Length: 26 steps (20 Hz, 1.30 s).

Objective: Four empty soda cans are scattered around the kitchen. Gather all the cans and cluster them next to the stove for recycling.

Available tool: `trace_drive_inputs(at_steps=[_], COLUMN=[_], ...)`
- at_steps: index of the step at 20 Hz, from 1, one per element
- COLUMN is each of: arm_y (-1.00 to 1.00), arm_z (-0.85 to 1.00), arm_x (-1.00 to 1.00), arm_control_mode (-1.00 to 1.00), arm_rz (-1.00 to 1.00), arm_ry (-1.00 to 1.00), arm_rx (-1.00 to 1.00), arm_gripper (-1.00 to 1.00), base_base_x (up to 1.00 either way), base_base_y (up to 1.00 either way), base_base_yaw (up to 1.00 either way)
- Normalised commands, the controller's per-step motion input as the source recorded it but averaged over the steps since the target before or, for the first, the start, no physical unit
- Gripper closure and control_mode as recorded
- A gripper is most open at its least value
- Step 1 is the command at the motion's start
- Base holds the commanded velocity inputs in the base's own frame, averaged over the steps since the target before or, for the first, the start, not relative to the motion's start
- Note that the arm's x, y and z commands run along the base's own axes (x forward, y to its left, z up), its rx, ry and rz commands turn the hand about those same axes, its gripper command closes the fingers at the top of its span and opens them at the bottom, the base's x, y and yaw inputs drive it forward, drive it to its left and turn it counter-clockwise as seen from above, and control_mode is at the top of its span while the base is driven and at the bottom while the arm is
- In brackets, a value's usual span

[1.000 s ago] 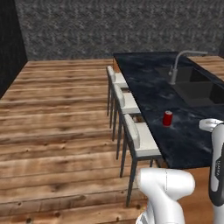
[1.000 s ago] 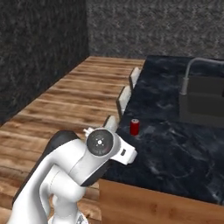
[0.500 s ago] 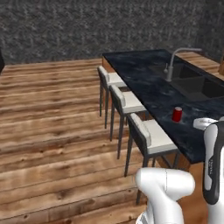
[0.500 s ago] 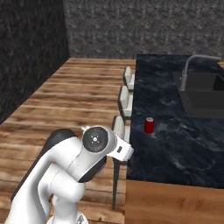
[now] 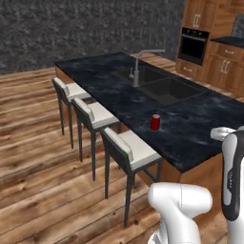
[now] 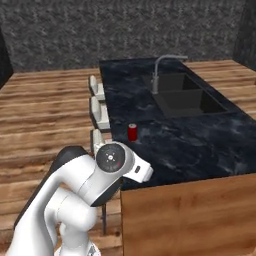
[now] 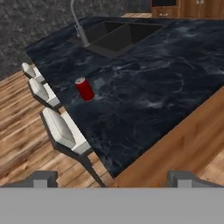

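A soda can [image 5: 155, 122] stands upright near the island's stool-side edge; the gripper [image 7: 111, 177], spread wide, must be brought over it.

Domestic kitchen: black marble island counter [image 5: 200, 124] with recessed sink [image 5: 164, 88] and gooseneck faucet [image 5: 139, 64], three white-cushioned bar stools [image 5: 131, 150], built-in wall oven [image 5: 193, 45], wood cabinets [image 5: 224, 71], plank floor [image 5: 38, 157].

Arm [image 6: 75, 195] folded low, fingers [image 7: 41, 178] wide apart
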Motion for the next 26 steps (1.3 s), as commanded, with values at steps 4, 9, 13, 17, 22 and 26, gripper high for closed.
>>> trace_drive_inputs(at_steps=[4,9,13,17,22,26], arm_y=[0.0,0.0,0.0,0.0,0.0,0.0], arm_z=[0.0,0.0,0.0,0.0,0.0,0.0], arm_x=[0.0,0.0,0.0,0.0,0.0,0.0], arm_control_mode=[1.0,1.0,1.0,1.0,1.0,1.0], arm_rz=[0.0,0.0,0.0,0.0,0.0,0.0], arm_ry=[0.0,0.0,0.0,0.0,0.0,0.0], arm_rx=[0.0,0.0,0.0,0.0,0.0,0.0], arm_gripper=[-1.0,-1.0,-1.0,-1.0,-1.0,-1.0], base_base_x=[0.0,0.0,0.0,0.0,0.0,0.0], base_base_y=[0.0,0.0,0.0,0.01,0.14,0.26], base_base_yaw=[-0.5,-0.5,-0.5,-0.5,-0.49,-0.46])
